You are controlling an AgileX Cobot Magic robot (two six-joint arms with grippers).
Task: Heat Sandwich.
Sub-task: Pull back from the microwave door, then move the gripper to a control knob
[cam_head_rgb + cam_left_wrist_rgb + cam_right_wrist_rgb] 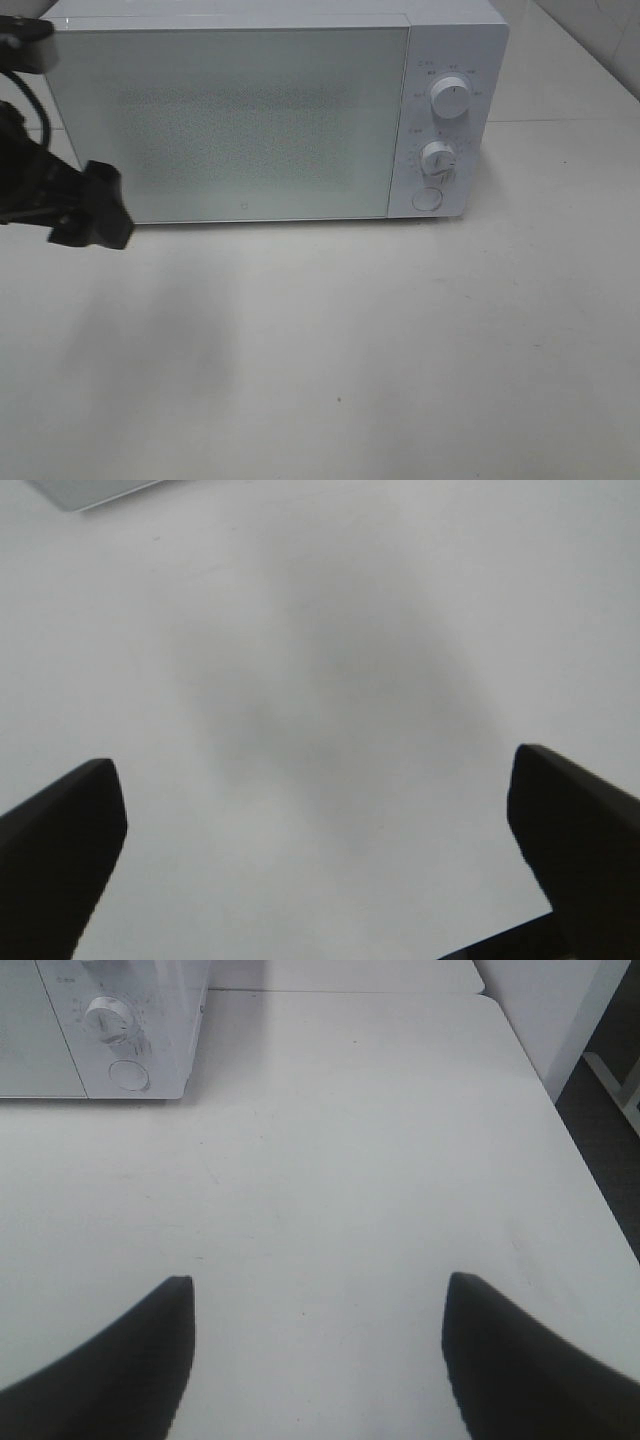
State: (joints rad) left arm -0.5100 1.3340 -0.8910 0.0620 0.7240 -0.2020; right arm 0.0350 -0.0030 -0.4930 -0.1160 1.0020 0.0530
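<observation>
Step in hand, by your best judgement: the door-or-dial stage. The white box-shaped microwave oven (230, 110) stands at the far side of the white tabletop (400, 350), its frosted glass door (225, 120) shut. The sandwich shows in no view, and you cannot tell whether it sits behind that door.

The black left gripper (90, 205) hovers by the door's lower left corner, jaws spread wide, nothing between them. The black right gripper (320, 1285) hangs over bare table, nearer than the oven and to its right, equally wide and empty.

The next move likely calls for either a press on the round white button (427, 198) or a turn of the lower white dial (438, 156), which sits under the upper white dial (452, 98). Settle where the sandwich is first.

Writing: fine print rings both dials and a small mark sits low on the door — all too small to read, no brand legible.
</observation>
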